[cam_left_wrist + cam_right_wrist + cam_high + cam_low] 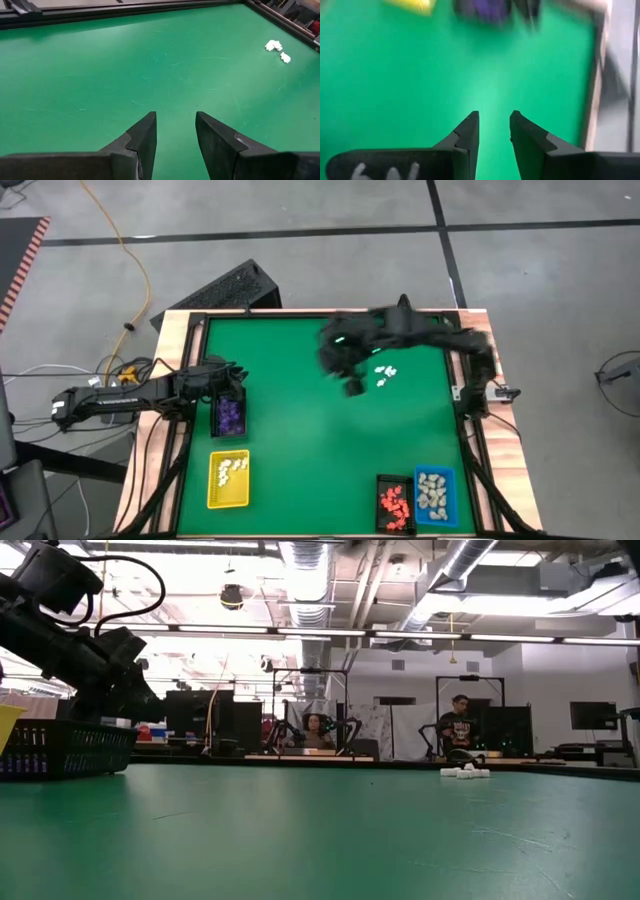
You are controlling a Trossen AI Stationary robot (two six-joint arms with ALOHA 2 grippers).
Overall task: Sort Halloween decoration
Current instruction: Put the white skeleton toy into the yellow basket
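Two grippers on record. Right gripper [494, 131]: fingers parted by a narrow gap, nothing between them, touching nothing; it hangs above the green mat [300, 420] near the far right, just beside the few white figurines [384, 374] left loose there. In the high view the arm is smeared by motion, so its exact height cannot be told.

Left gripper [175, 132]: fingers likewise a little apart and empty, waiting at the table's left edge over the black tray of purple pieces [229, 414].

Sorted stock, by judgement most of the job: yellow tray [228, 479] with pale pieces, near left; black tray of orange-red pieces [394, 502] and blue tray [435, 494] of cream-beige pieces, side by side, near right.

Step in hand, as judged: picking one white figurine from the cluster. To do it well, centre the fingers over a single piece at the cluster's edge, descend straight to the mat, and close only once one piece sits between the tips, so neighbours are not scattered.
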